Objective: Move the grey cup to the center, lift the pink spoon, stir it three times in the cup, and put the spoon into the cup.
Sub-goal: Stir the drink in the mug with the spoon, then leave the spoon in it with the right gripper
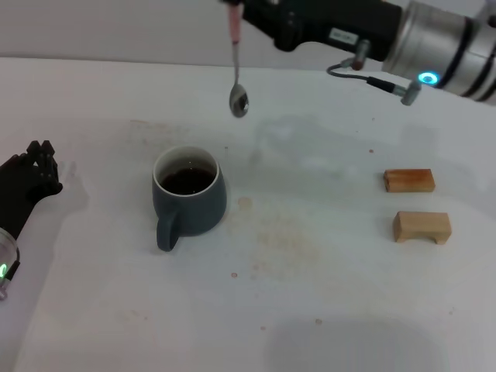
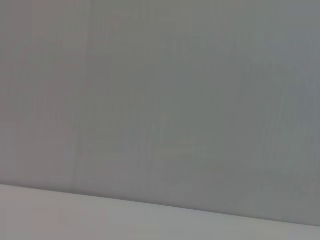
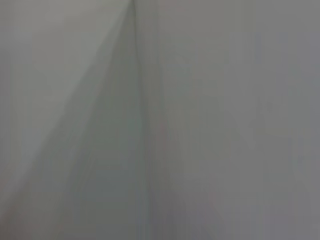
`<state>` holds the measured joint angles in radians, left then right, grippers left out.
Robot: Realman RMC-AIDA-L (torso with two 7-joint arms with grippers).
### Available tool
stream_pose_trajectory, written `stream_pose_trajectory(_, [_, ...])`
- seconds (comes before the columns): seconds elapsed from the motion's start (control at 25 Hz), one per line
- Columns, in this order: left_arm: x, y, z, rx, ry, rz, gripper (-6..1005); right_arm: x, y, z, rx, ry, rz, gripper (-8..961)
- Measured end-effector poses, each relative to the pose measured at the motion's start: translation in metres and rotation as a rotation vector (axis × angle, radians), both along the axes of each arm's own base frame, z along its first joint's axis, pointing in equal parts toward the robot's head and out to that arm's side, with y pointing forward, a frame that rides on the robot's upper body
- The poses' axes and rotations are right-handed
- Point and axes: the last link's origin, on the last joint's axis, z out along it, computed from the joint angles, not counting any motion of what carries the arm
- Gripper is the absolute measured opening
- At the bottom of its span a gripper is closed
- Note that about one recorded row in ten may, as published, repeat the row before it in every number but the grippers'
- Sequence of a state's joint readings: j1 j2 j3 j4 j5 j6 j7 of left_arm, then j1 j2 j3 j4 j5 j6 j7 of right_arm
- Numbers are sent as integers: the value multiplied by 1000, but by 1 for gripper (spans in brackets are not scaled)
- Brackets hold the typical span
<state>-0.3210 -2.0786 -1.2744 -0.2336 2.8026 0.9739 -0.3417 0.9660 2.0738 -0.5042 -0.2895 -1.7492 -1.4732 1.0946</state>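
Pink spoon (image 1: 235, 70) hangs from right jaws above grey cup (image 1: 189, 200).

We see the grey cup (image 1: 191, 203) in smooth glazed ceramic, softly glossy, white inside. The pink spoon (image 1: 236, 74) shows a matt pink handle and a polished metal bowl catching reflections. Two small blocks (image 1: 408, 180) look like bare, pale wood. The bench (image 1: 325, 294) is matt white, faintly stained. The right arm (image 1: 442, 43) has brushed metal and black plastic.
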Motion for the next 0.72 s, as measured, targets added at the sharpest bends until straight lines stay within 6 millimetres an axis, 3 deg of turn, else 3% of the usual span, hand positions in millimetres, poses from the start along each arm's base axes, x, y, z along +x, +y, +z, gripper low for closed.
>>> stream_pose_trajectory(0.36, [2, -1, 1, 6, -2, -13, 133, -18, -2, -25, -111, -149, 39, 123])
stream_pose_trajectory(0.72, [4, -1, -1, -4, -7, -26, 133, -16, -9, -42, -133, -171, 47, 123])
